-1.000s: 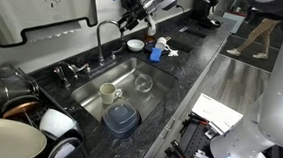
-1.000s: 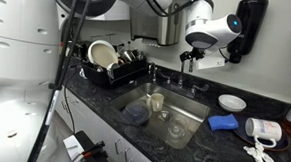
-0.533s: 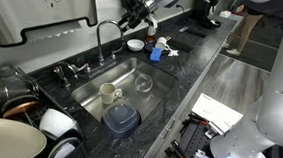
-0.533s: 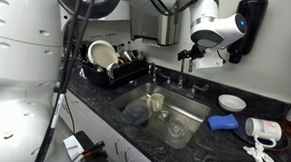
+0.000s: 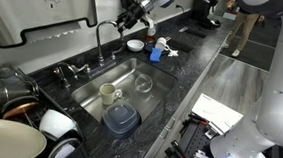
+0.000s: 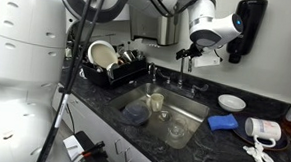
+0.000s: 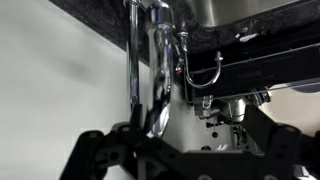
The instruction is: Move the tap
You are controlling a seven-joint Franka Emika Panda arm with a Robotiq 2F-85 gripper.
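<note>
— Chrome tap (image 5: 107,31): where does it stand, and has it swung yet?

— It stands at the back edge of the sink (image 5: 168,73), its high arch curving out over the basin. It has not swung. Across the last second its arch holds the same line in both exterior views.

— So what has changed?

— Only the pincer (image 5: 128,24). It has crept in from the side towards the top of the arch and now sits right beside it. In the wrist view the two bright tubes of the tap (image 7: 133,70) run down between the dark fingers (image 7: 95,150), nearer one than the other.

— Clenched on it?

— No, the jaws are spread wide. Whether a finger already touches the chrome, I cannot tell.

— And for the job?

— I judge the approach nearly finished and the move itself not begun. The next push or squeeze should turn the spout sideways.

— Anything in the way?

— A cup (image 5: 109,90) and a blue container (image 5: 122,118) lie low in the sink, well under the arch. The short handles (image 5: 77,72) sit on the dark table (image 5: 198,63), away from the pincer.
</note>
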